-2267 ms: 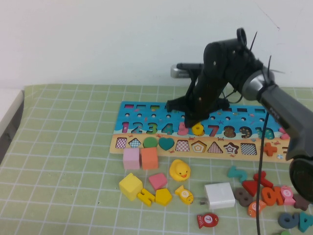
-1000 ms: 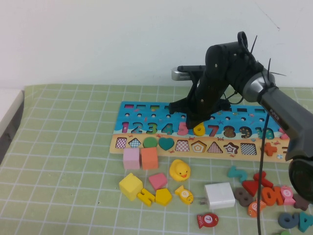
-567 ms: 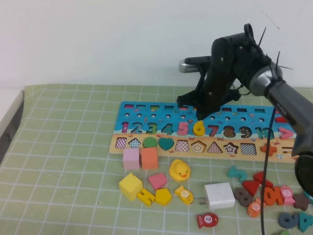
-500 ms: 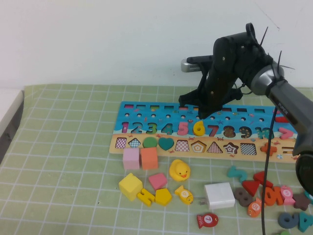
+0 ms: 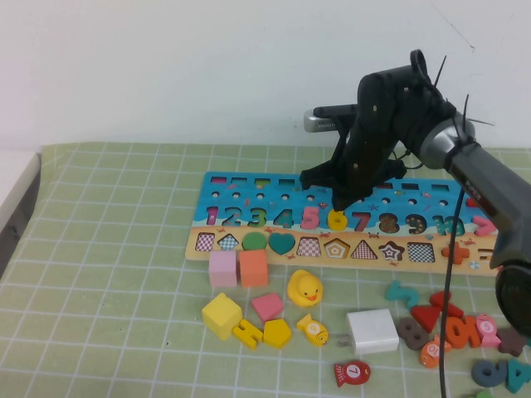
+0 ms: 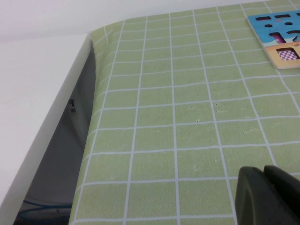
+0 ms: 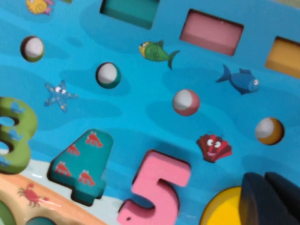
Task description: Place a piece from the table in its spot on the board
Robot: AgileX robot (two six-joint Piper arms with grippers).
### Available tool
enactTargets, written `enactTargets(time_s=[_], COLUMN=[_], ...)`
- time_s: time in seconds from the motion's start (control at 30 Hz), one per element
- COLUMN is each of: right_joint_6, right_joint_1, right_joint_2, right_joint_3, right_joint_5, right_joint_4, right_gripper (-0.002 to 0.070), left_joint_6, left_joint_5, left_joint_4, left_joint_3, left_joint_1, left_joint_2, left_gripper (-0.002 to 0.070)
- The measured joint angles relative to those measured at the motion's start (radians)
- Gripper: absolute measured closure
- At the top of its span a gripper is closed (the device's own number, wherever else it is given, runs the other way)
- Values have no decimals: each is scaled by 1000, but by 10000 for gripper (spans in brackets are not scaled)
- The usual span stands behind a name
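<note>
High view: the black right arm is reaching in from the right edge, elbow raised, wrist bending steeply down over the long rectangular wooden board [image 5: 249, 179] with its blue top and tan bottom strip. The right gripper [image 5: 338, 203] is pointing down at the numeral row, its jaws closed, the tip touching or just above the small flat yellow wooden numeral "6" [image 5: 336, 220]. That piece is lying in the numeral row between a pink "5" [image 5: 310, 217] and a pink-red "7" [image 5: 361, 220]. The board is resting on the light green mat with a white square grid [image 5: 108, 274]. In front of the board, a pink cube [image 5: 222, 269] and an orange cube [image 5: 253, 267] are sitting side by side, with a glossy yellow rubber duck [image 5: 304, 289], a yellow pentagon block [image 5: 277, 333] and a white box [image 5: 372, 331] nearby.

Left wrist view: the left gripper [image 6: 269, 194] is showing as dark, matte fingers pressed together, closed and empty, hovering over bare mat; a corner of the board is lying well apart from it.

Right wrist view: the right gripper's dark fingers [image 7: 269, 199] are pressing together, overlapping the rounded yellow numeral. Beside it the thick pink "5" is sitting next to a teal "4" [image 7: 80, 164] printed with red crabs, on the painted blue surface with round holes and rectangular cut-outs.
</note>
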Motion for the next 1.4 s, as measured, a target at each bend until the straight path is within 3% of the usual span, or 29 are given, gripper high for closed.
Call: enactTargets(time_s=[0.47,1.2,1.4], right_joint_6=[-8,-131,-166], right_joint_1=[2,14,18], right_joint_2=[-59,-574,-733], right_joint_3=[2,4,143], right_joint_5=[1,2,2], right_joint_4=[-40,-122,-139], right_gripper=[677,677,678], left_joint_6=[0,0,0], left_joint_5=[0,0,0], left_joint_4=[0,58,58], left_joint_3=[0,0,0], left_joint_1=[0,0,0], left_joint_2=[0,0,0], left_gripper=[677,677,677])
